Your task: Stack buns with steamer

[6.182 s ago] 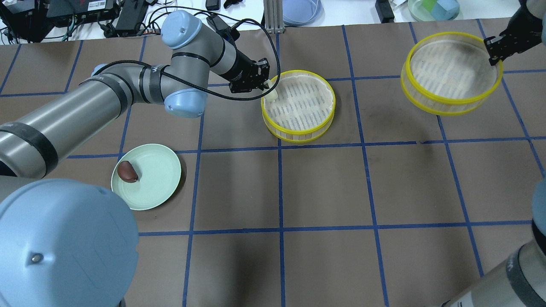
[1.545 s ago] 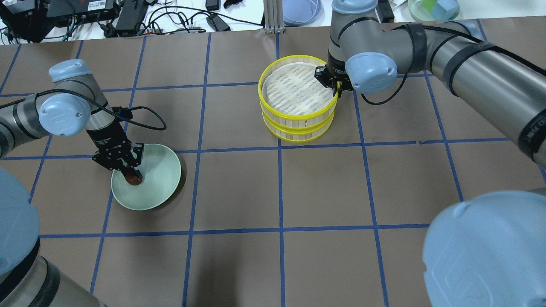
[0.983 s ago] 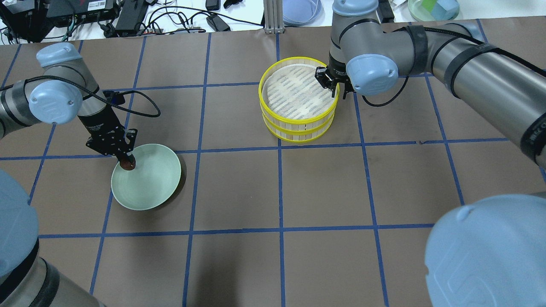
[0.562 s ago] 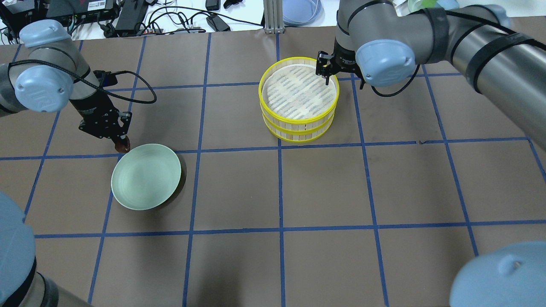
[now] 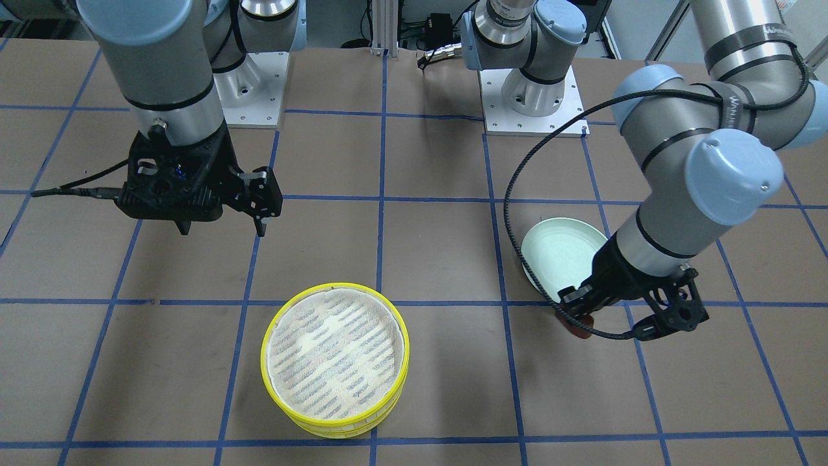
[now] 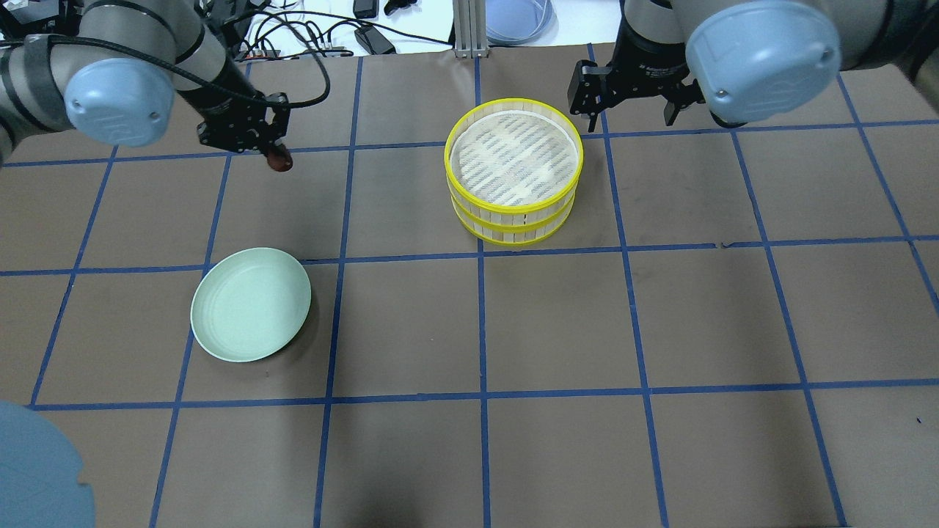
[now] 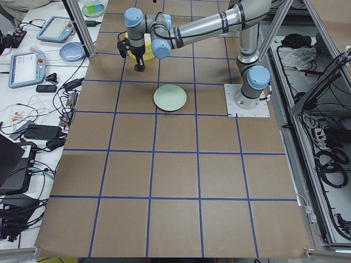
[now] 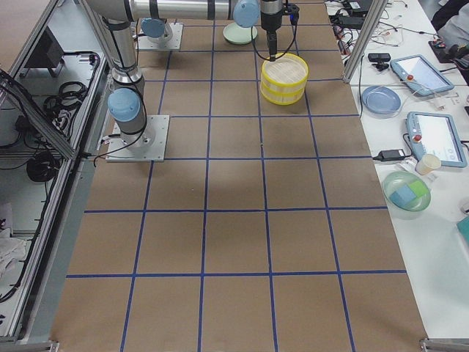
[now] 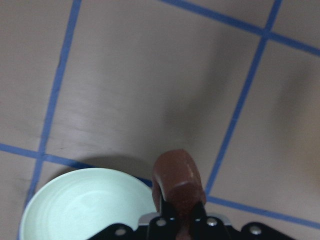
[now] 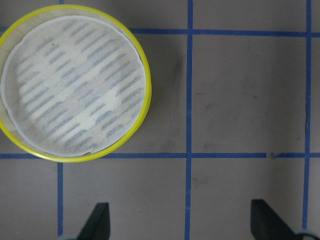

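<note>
Pinching the dark reddish-brown oval bun (image 6: 280, 159) by one end, well apart from the stacked yellow-rimmed bamboo steamer (image 6: 513, 211), the left gripper (image 6: 273, 149) could drop it mid-carry, while the right gripper (image 6: 629, 121) hangs with fingers apart, empty.

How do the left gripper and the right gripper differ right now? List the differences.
The left gripper is shut on the brown bun; the right gripper is wide open and empty. The left gripper hangs over the table, close to the green plate; the right gripper hangs just beside the stacked steamer. Both are black and point down.
</note>
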Robot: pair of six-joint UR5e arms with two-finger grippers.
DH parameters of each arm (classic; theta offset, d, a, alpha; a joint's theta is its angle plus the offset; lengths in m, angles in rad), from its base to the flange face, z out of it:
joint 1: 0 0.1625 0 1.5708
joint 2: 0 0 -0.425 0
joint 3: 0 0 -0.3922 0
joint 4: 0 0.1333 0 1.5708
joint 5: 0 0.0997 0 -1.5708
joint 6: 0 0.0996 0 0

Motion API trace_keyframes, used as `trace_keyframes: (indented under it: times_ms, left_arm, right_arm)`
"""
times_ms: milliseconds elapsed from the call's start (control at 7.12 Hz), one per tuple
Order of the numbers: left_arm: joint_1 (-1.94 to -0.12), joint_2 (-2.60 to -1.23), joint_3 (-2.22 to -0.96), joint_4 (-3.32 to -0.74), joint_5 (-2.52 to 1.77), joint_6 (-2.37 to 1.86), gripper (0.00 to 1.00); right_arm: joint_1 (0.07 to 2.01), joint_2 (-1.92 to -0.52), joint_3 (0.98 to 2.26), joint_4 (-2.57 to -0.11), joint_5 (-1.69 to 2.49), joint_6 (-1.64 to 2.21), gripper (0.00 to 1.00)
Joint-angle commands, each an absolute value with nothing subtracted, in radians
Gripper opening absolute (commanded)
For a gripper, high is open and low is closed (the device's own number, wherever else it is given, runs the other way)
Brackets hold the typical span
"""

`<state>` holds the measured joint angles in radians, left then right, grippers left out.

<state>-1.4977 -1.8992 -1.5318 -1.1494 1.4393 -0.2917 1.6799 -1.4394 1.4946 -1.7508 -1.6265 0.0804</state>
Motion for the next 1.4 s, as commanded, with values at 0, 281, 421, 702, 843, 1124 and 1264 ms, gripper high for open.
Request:
trace_keyframes:
  times_ms: [0, 281, 421, 702, 843, 1124, 1264]
  left_arm:
    - [-1.6, -1.913, -1.538, -0.953, 1.323, -0.466, 0.0]
    - [-1.669, -1.927, -1.546, -0.95, 1.221, -0.566, 0.0]
    - [-1.699, -1.942, -1.56, -0.934, 1.218, -0.571, 0.0]
    - [-1.744, -1.974, -1.604, -0.82, 1.174, -0.597, 0.0]
    - [-1.749, -1.986, -1.614, -0.774, 1.172, -0.616, 0.0]
    - [-1.749, -2.009, -1.614, -0.752, 1.172, -0.637, 0.07]
    - [-1.749, -2.019, -1.614, -0.75, 1.173, -0.637, 0.23]
  right_arm:
    - [1.68, -1.494, 1.496, -1.677, -1.599, 0.049, 1.0]
    - [1.68, -1.491, 1.505, -1.675, -1.601, 0.037, 1.0]
    - [1.678, -1.496, 1.505, -1.668, -1.598, 0.009, 1.0]
    - [1.675, -1.494, 1.502, -1.649, -1.562, 0.008, 1.0]
    - [1.675, -1.494, 1.502, -1.649, -1.569, 0.0, 1.0]
    - [1.675, -1.494, 1.503, -1.657, -1.575, -0.014, 1.0]
    - [1.675, -1.494, 1.506, -1.658, -1.578, -0.02, 1.0]
